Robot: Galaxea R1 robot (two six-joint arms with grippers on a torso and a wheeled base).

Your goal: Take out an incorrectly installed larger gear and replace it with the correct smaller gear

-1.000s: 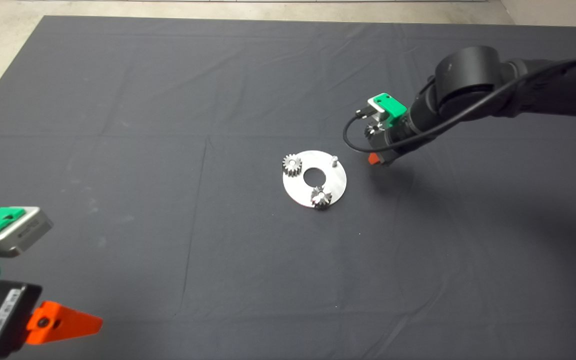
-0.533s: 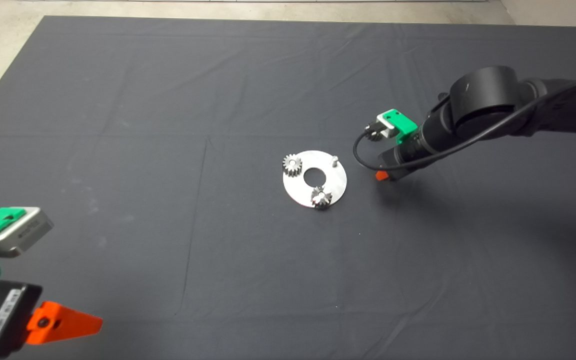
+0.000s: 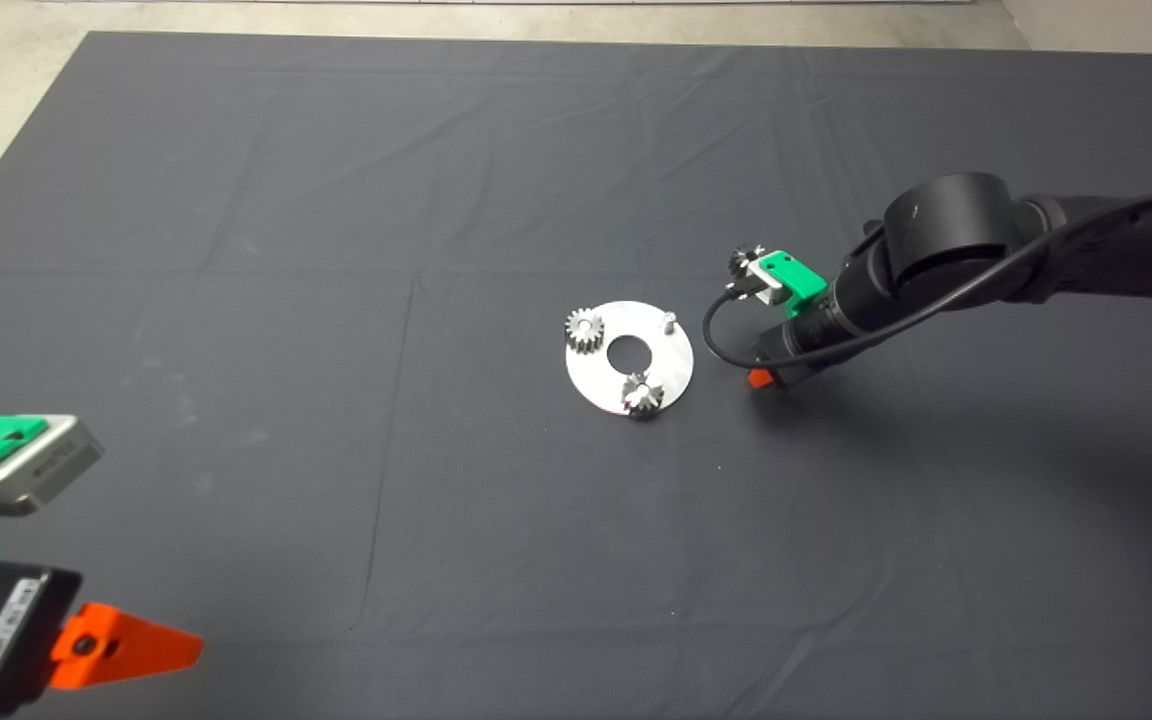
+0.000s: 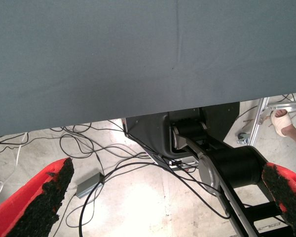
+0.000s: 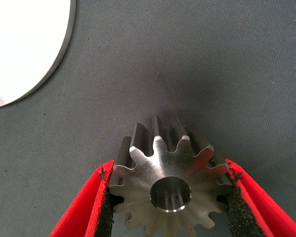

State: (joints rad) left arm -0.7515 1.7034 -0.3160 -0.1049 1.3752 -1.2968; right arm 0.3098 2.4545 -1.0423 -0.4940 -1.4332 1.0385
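Steel gear (image 5: 170, 190) sits clamped between the right end effector's (image 5: 168, 207) pads, just beside the round plate (image 3: 671, 370). The smaller gear (image 3: 741, 260) lies beyond on the tabletop (image 3: 336, 200). Left end effector (image 4: 167, 202) hangs wide, parked.

In the head view the right end effector (image 3: 758, 378) mostly hides behind its own arm so the gear it grips can't be seen there, the wrist view cuts off that gear (image 5: 170, 185) at the edge, and beside it the round plate (image 5: 24, 47) is cropped too.
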